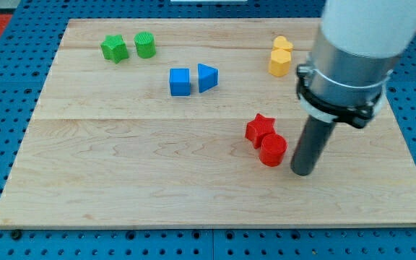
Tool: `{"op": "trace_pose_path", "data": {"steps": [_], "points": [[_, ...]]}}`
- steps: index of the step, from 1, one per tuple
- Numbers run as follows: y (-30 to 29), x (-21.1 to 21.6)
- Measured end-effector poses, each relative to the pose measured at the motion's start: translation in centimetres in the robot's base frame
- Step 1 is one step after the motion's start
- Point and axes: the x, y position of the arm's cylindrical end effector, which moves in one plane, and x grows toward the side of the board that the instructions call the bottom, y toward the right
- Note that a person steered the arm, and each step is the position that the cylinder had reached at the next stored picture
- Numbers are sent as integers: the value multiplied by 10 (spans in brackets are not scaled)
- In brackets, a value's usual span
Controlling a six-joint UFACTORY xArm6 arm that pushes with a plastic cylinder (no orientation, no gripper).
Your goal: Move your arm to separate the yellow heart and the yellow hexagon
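Note:
The yellow heart (282, 46) and the yellow hexagon (279, 63) sit touching each other at the view's upper right, the heart above the hexagon. My tip (302, 172) rests on the board well below them, just right of the red cylinder (272, 150). The arm's grey and white body rises from the tip toward the view's top right and stands just right of the yellow pair.
A red star (260, 129) touches the red cylinder's upper left. A blue cube (180, 81) and a blue triangle (206, 77) sit near the middle top. A green star (114, 48) and a green cylinder (144, 45) sit at the upper left. The wooden board (121, 173) has blue pegboard around it.

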Motion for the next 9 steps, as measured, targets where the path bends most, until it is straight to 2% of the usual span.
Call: {"op": "trace_pose_path", "data": {"steps": [3,4,5,6,7,9], "points": [[-30,0],[-9,16],[24,5],[76,-46],[114,-120],[128,-231]]}}
